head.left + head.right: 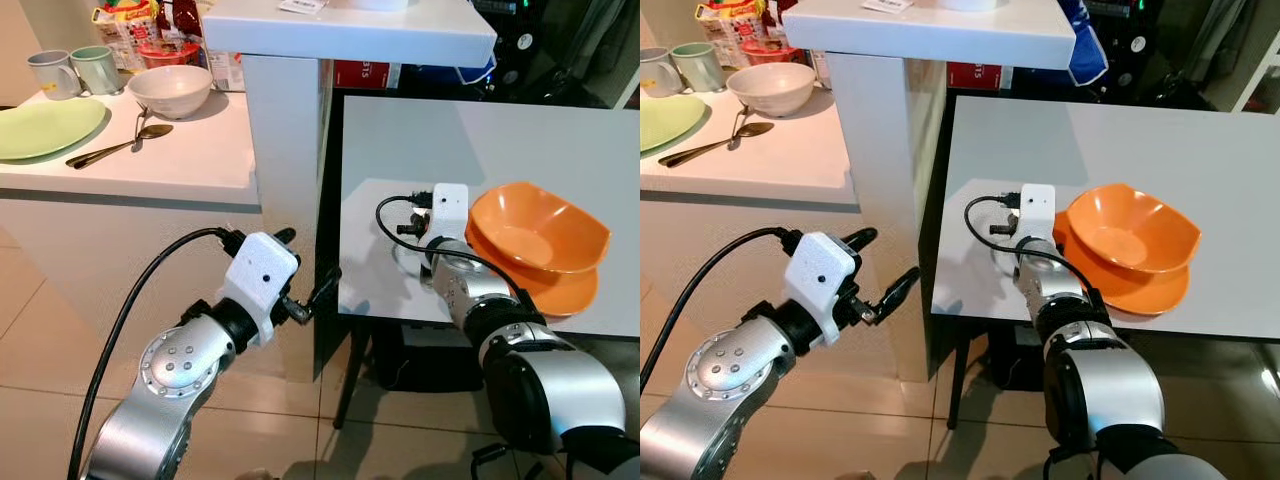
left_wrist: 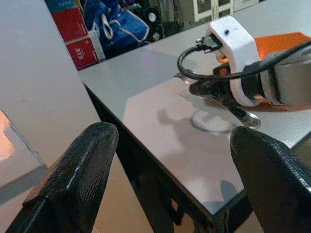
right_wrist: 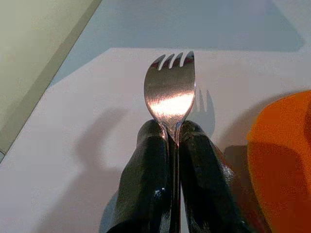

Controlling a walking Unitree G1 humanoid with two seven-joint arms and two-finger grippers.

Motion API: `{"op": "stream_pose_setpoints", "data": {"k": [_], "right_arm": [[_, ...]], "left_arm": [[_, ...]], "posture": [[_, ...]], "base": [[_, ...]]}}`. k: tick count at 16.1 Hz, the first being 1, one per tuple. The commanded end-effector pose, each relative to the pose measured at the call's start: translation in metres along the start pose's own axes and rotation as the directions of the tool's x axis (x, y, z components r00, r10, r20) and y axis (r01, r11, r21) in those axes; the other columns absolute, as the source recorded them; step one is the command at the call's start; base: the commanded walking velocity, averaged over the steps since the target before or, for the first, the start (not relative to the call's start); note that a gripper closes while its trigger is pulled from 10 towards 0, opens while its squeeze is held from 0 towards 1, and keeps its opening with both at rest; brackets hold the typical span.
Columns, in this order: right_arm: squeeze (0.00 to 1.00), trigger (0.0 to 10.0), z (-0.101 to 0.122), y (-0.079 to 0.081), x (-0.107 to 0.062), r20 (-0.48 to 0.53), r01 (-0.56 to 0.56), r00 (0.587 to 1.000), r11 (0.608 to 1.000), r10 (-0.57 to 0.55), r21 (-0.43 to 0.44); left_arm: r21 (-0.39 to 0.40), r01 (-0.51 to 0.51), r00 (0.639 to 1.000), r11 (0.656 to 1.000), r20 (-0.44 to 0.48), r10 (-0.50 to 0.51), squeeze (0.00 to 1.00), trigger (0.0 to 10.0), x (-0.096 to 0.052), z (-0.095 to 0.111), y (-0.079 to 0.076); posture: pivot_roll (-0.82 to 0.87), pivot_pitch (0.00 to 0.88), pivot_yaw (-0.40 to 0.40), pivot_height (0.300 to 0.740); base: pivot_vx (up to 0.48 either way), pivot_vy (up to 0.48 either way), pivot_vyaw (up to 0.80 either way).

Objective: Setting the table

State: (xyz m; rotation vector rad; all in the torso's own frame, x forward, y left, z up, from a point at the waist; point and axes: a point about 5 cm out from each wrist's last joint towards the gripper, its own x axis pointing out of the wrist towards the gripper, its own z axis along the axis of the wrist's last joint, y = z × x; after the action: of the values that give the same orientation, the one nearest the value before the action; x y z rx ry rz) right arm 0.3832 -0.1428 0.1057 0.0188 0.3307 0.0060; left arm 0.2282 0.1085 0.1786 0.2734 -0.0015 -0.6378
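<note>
The right gripper [image 3: 173,141] is clamped on a fork [image 3: 170,90], its two black fingers [image 3: 148,174] pressed together on the neck just below the tines, so that the head of the fork sticks out past the fingertips. The fork is held low over the grey desk [image 1: 520,150], near the desk's front edge, and throws a shadow on the surface beneath it; whether the tines touch the desk cannot be told. Just beside the gripper, on the robot's right, an orange bowl [image 1: 540,228] sits on an orange plate [image 1: 560,285]. The fork is near the plate's rim but apart from it.

The left gripper [image 1: 880,268] hovers in the air in front of the white pillar [image 1: 285,150] that stands between the two surfaces, a little higher than the grey desk's edge. Its fingers [image 2: 77,179] are spread wide and hold nothing; in the left wrist view they frame the corner of the grey desk and the right arm's white wrist housing [image 2: 233,43].

On the white counter to the robot's left lie a green plate [image 1: 45,128], a spoon [image 1: 120,145], a white bowl [image 1: 170,88] and two mugs [image 1: 75,70], with food packages [image 1: 135,30] behind them. These are well apart from both grippers.
</note>
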Motion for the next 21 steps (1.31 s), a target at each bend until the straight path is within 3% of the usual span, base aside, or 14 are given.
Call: {"op": "stream_pose_setpoints", "data": {"k": [1,15,16,17,18,21], "right_arm": [[0.00,10.0,0.003,0.002,0.001,-0.014,0.006,1.000,1.000,-0.007,-0.022],[0.00,10.0,-0.008,-0.012,-0.001,-0.075,0.085,0.994,0.996,-0.084,0.003],[0.15,10.0,-0.008,-0.012,-0.001,-0.076,0.082,0.994,0.997,-0.081,0.015],[0.82,10.0,-0.008,-0.013,0.000,-0.074,0.084,0.994,0.996,-0.082,0.023],[1.00,10.0,-0.008,-0.013,0.000,-0.073,0.084,0.994,0.996,-0.082,0.026],[1.00,10.0,-0.005,-0.014,0.000,-0.064,0.079,0.995,0.996,-0.077,0.027]], "left_arm": [[0.003,0.013,1.000,1.000,0.003,-0.013,0.00,10.0,-0.003,0.003,-0.001],[-0.015,0.011,0.999,1.000,-0.041,-0.011,0.00,10.0,-0.016,0.008,-0.005],[-0.014,0.009,0.999,1.000,-0.042,-0.009,0.00,10.0,-0.017,0.008,-0.005],[-0.014,0.006,0.999,1.000,-0.043,-0.007,0.00,10.0,-0.018,0.008,-0.005],[-0.013,0.004,0.999,1.000,-0.043,-0.005,0.00,10.0,-0.018,0.009,-0.004],[-0.009,-0.005,0.999,1.000,-0.043,0.004,0.00,10.0,-0.018,0.009,-0.004]], "posture": [[0.17,0.036,0.016,0.740],[0.21,0.095,0.030,0.740],[0.21,0.093,0.030,0.740],[0.21,0.091,0.030,0.740],[0.21,0.090,0.030,0.740],[0.22,0.086,0.027,0.740]], "base": [[0.000,0.000,0.00],[0.000,0.000,0.00],[0.000,0.000,0.00],[0.000,0.000,0.00],[0.000,0.000,0.00],[0.000,0.000,0.00]]}}
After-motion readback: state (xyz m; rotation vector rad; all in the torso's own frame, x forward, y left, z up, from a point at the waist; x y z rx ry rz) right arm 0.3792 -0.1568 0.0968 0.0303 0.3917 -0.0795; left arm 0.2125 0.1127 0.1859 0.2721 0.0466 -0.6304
